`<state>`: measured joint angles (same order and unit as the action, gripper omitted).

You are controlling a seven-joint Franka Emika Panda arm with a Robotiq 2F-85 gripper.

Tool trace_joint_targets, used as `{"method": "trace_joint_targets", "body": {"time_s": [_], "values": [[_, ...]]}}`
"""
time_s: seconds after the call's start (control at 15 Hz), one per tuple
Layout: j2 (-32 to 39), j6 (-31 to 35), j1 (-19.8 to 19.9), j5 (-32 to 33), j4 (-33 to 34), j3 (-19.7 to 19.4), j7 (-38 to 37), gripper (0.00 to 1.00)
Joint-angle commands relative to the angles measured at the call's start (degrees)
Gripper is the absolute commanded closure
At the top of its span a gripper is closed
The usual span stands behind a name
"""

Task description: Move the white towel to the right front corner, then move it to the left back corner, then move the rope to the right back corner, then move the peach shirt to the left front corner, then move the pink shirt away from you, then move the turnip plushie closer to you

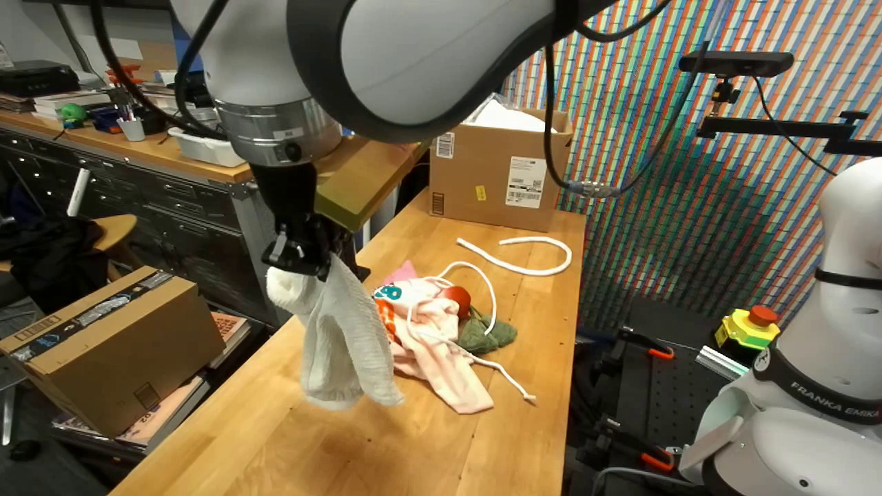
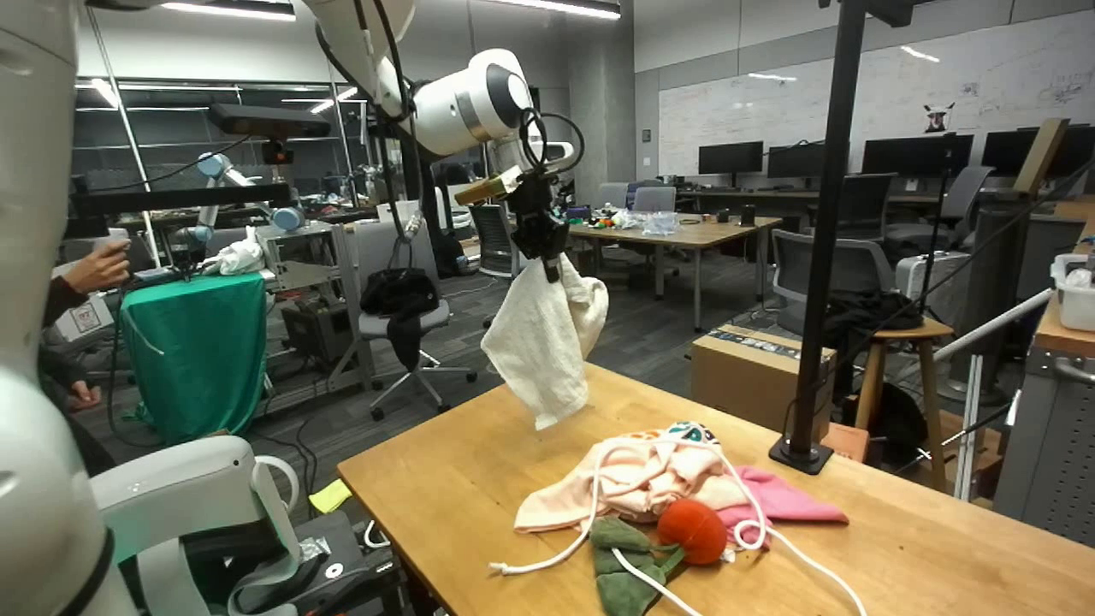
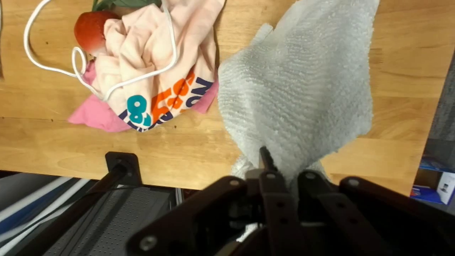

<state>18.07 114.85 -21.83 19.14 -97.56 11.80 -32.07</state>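
The white towel point(image 1: 344, 337) hangs in the air above the table, pinched near one end by my gripper point(image 1: 324, 265). In the wrist view the gripper point(image 3: 282, 167) is shut on the towel point(image 3: 302, 81), whose cloth hides one fingertip. The crumpled peach shirt point(image 2: 633, 475) lies on the table, partly on top of the pink shirt point(image 2: 787, 500). Against the peach shirt rests the red turnip plushie point(image 2: 691, 530) with green leaves. The thin white rope point(image 3: 145, 75) loops over the shirts, its ends reaching onto the wood and across the leaves.
A thicker white cord point(image 1: 537, 270) curves on the table near a cardboard box point(image 1: 482, 186) standing at its end. A black post on a base plate point(image 2: 800, 456) is fixed at the table's edge. Another cardboard box point(image 1: 117, 351) is beside the table, lower down.
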Motion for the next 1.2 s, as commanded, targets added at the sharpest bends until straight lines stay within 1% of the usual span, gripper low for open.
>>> {"method": "trace_joint_targets", "body": {"time_s": [0.0, 0.4, 0.73, 0.8, 1.13], "values": [[6.2, -1.7, -3.1, 1.6, 8.5, -0.5, -0.2, 0.93], [18.8, -3.2, -8.9, 1.1, 24.5, -2.4, -1.3, 0.93], [28.3, -4.8, -12.6, 0.4, 36.8, -5.8, -1.7, 0.93], [30.5, -5.6, -12.4, 1.0, 39.7, -5.6, -2.2, 0.93], [39.6, -6.5, -13.1, 0.4, 51.6, -7.6, -5.4, 0.93]]}}
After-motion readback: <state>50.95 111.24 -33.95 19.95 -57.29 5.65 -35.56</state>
